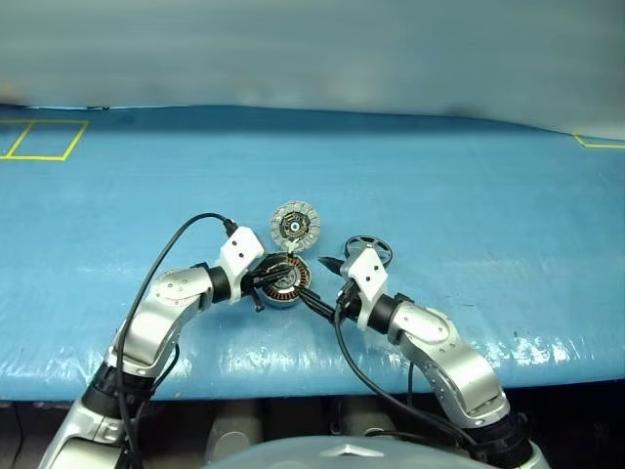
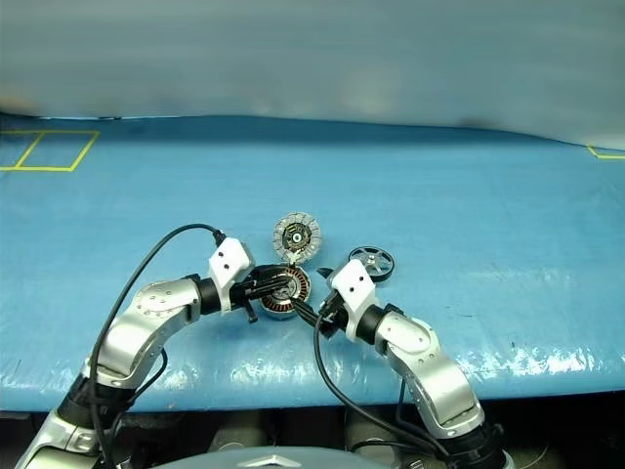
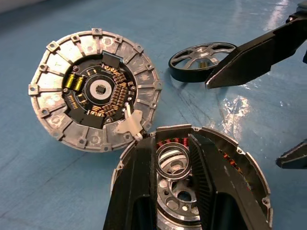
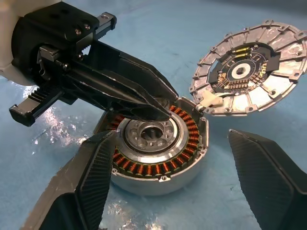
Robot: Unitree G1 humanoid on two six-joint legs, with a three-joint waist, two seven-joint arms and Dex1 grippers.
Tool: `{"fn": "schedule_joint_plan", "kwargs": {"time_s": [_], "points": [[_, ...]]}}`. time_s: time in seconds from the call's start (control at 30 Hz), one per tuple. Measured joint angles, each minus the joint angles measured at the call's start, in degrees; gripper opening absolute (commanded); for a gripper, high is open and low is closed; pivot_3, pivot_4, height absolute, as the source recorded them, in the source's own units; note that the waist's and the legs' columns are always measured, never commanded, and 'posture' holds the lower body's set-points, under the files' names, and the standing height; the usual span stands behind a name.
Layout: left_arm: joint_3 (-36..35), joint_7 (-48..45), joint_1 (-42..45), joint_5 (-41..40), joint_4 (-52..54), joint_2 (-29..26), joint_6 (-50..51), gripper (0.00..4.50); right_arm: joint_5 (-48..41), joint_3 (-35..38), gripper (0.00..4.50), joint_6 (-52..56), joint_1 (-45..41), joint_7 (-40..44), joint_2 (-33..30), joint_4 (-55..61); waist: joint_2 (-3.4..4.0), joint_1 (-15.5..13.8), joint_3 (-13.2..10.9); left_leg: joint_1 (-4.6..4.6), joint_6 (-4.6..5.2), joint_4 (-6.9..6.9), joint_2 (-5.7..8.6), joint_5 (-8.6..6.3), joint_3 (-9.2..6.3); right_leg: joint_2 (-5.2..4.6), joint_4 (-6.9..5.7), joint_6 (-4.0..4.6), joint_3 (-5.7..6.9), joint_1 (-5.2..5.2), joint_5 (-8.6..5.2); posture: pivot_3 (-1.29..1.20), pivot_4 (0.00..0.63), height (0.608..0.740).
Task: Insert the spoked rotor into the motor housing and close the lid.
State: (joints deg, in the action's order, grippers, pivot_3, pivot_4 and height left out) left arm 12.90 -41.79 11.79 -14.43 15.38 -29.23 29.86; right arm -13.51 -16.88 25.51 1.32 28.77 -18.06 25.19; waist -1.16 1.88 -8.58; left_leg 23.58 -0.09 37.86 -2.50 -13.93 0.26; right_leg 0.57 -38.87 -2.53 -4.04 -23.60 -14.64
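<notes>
A small ring is pinched by the left end effector over the housing, partly hidden. The right end effector is spread wide.

Matt grey metal motor housing with glossy copper windings.

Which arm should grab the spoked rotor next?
Right. The right gripper is open, and the spoked rotor lies just beside it; the left gripper is shut on a small ring over the motor housing.
</notes>
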Motion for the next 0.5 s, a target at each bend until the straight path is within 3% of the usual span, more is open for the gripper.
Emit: {"fn": "schedule_joint_plan", "kwargs": {"time_s": [0.5], "points": [[1.8, -2.2, 1.6, 2.2, -3.9, -0.1, -0.4, 0.65, 1.5, 0.5, 3.90, -1.6, 2.4, -1.3, 0.5, -0.2, 0.00, 0.0, 0.0, 0.00, 0.00, 0.02, 0.00, 0.00, 0.01, -0.01, 0.00, 0.00, -0.02, 0.00, 0.00, 0.00, 0.150, 0.740]]}}
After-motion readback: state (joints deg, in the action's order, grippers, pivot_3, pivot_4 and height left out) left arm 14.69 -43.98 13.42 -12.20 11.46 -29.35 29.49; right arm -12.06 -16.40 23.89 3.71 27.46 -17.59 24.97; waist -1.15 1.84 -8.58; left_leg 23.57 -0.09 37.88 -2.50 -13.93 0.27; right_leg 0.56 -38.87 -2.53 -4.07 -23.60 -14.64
